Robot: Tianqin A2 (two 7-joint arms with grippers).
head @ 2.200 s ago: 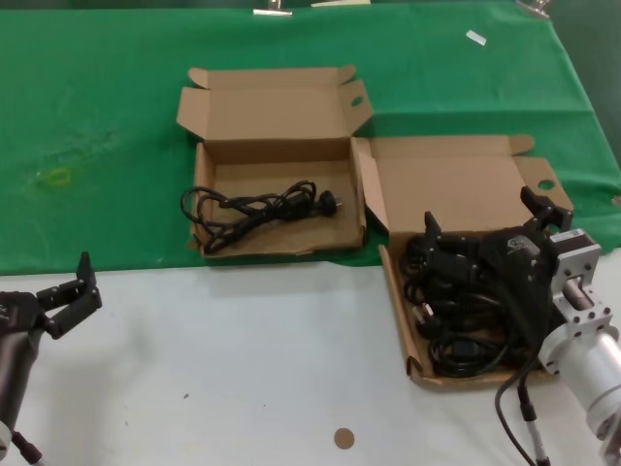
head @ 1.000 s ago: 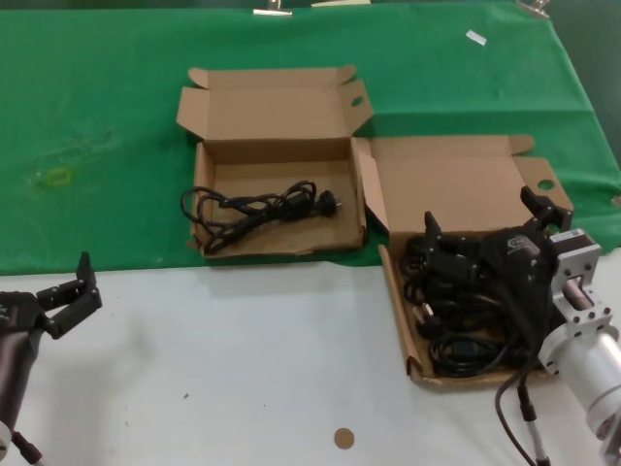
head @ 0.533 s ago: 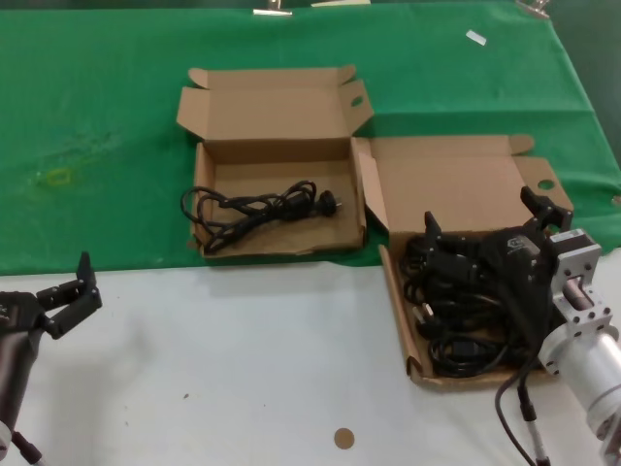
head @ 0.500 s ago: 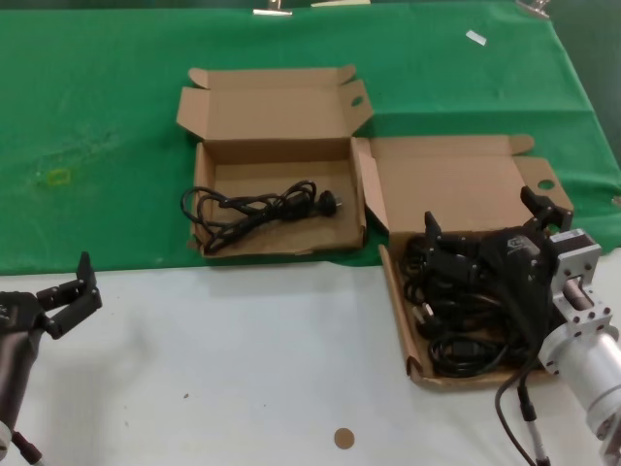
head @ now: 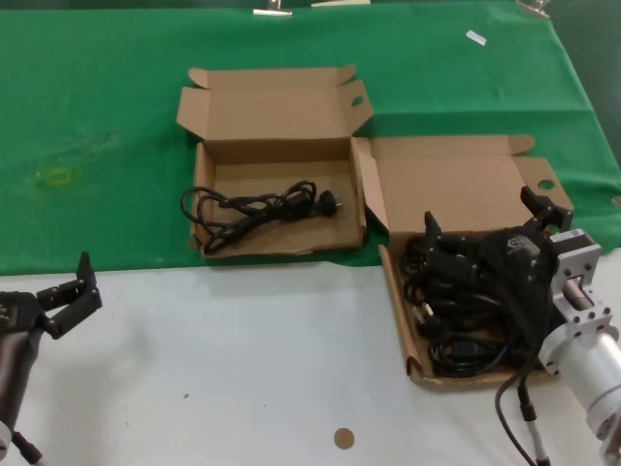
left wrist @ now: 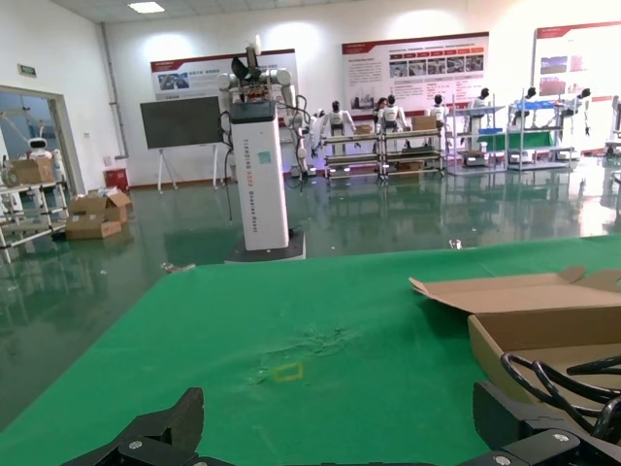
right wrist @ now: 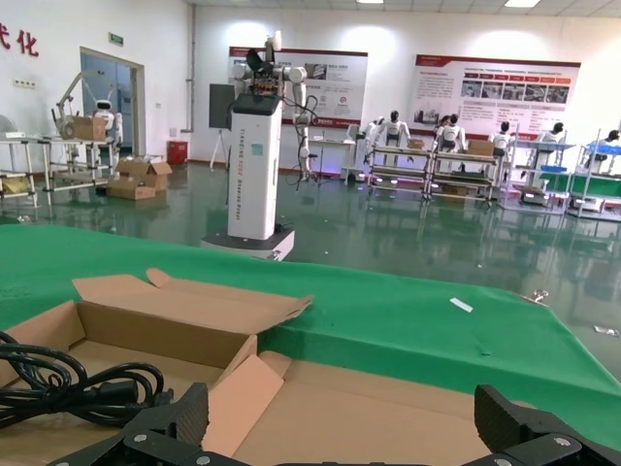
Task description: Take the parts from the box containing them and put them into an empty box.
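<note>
Green cloth, two cardboard boxes

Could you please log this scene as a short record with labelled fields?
source box: right mailer, lid open, holding a pile of cords
target box: left mailer, lid open, one cord already inside
right end effector: open, over the cord pile
left end effector: open, idle over the white table
surface behind: green cloth

Left hand: two dark fingertips spread wide, low over the green table. Open box near one fingertip, black cord looped over its wall. Small yellow mark on the cloth.
</note>
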